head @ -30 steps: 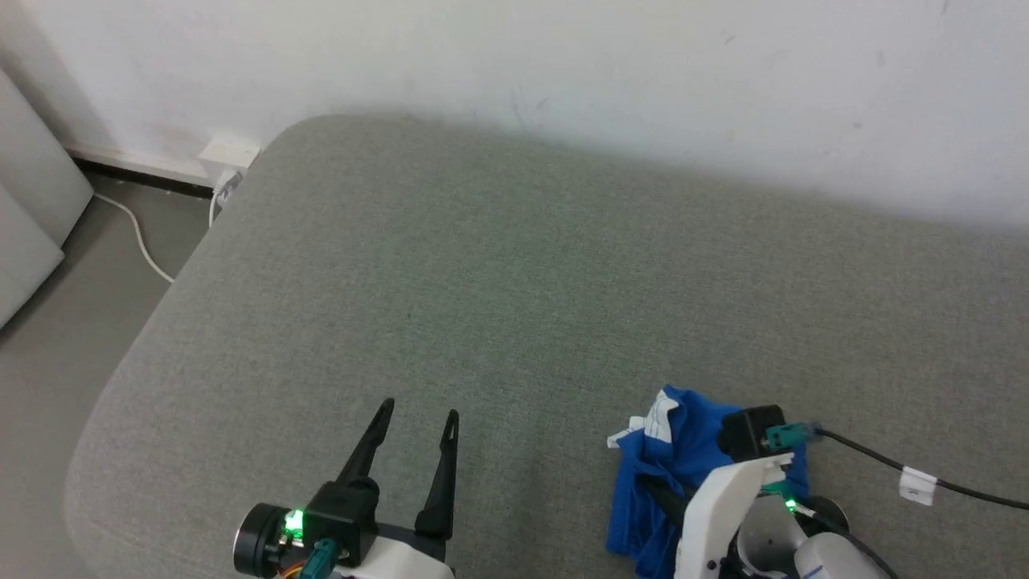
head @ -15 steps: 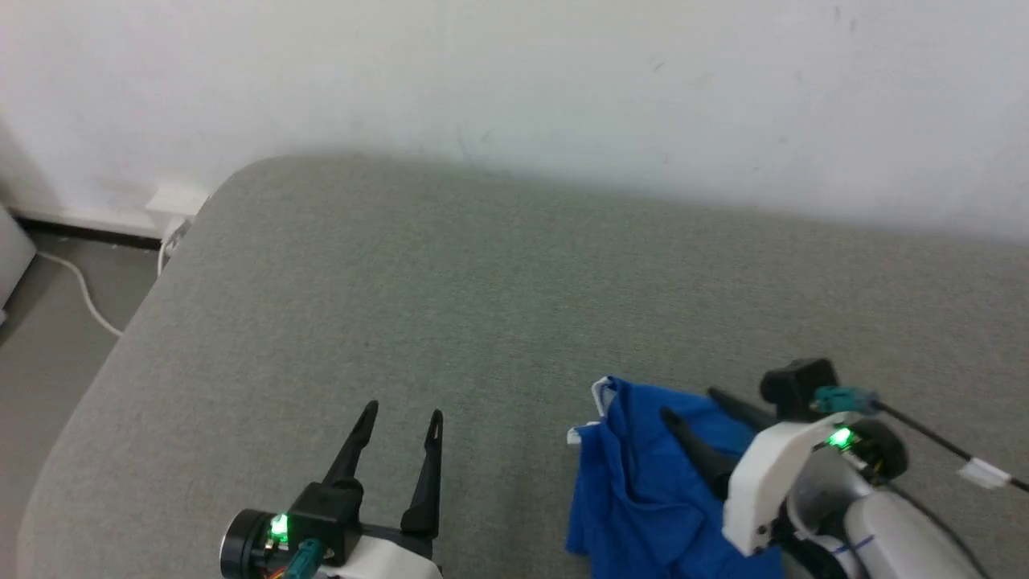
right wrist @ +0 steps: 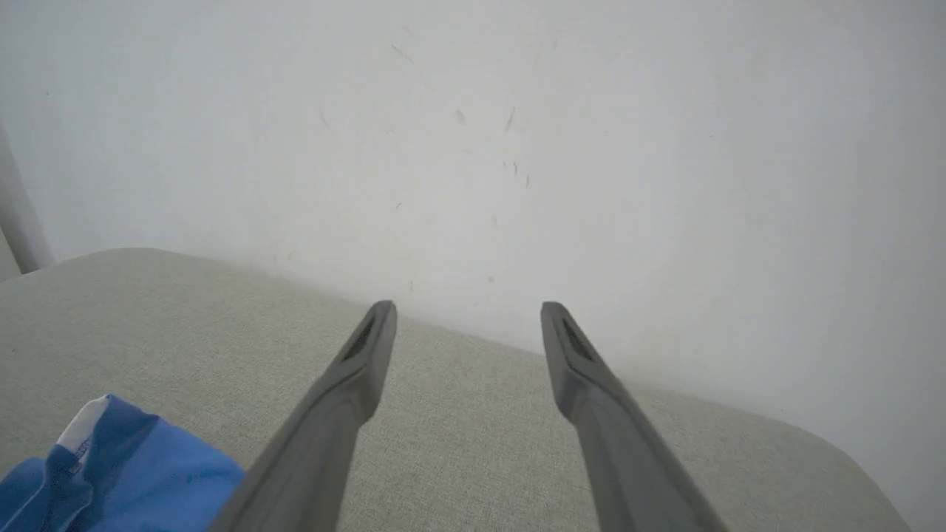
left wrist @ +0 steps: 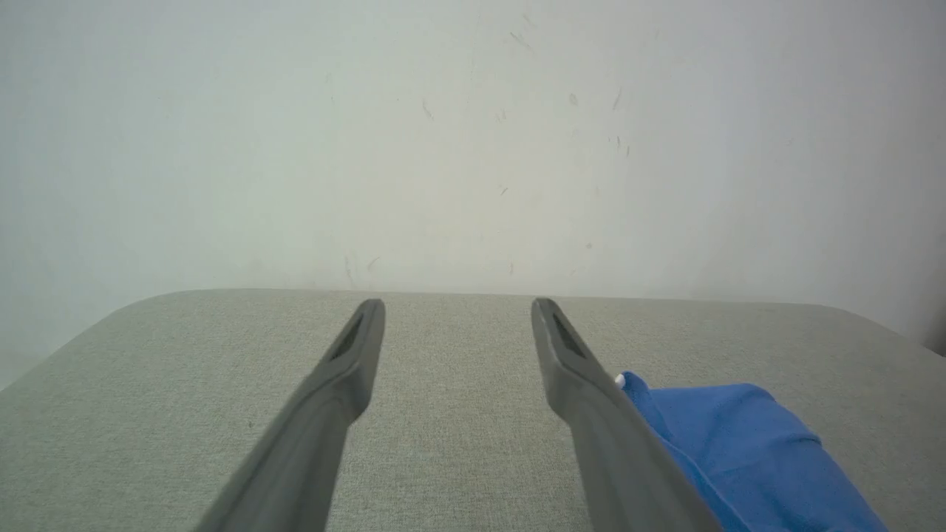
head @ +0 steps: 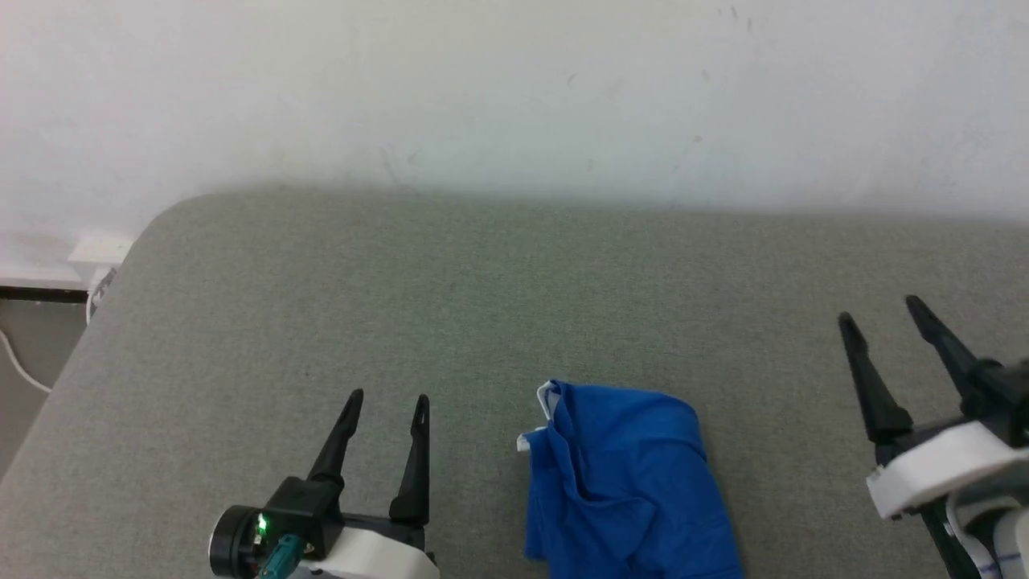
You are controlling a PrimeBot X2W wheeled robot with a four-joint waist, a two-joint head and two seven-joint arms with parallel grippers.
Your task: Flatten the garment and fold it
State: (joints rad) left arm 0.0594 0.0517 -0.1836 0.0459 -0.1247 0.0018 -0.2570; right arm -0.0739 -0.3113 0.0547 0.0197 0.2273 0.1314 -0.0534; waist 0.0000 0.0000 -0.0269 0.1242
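Observation:
The garment (head: pixel 623 482), bright blue with a bit of white trim at its upper left corner, lies crumpled in a heap on the grey cushion (head: pixel 514 305), near the front edge. It also shows at the lower right of the left wrist view as the garment (left wrist: pixel 739 443) and at the lower left of the right wrist view as the garment (right wrist: pixel 118 473). My left gripper (head: pixel 386 398) stands open to the left of it, nothing between its fingers. My right gripper (head: pixel 880 310) is open off to the right, well apart from the cloth and holding nothing.
A white wall (head: pixel 514 88) runs right behind the cushion. At the far left the cushion's rounded corner drops to the floor, where a white socket box (head: pixel 100 249) and a cable (head: pixel 20 366) lie.
My right gripper has opened, let go of the garment and drawn away to the right; the cloth now lies loose on the cushion. The head camera has turned, shifting the whole picture.

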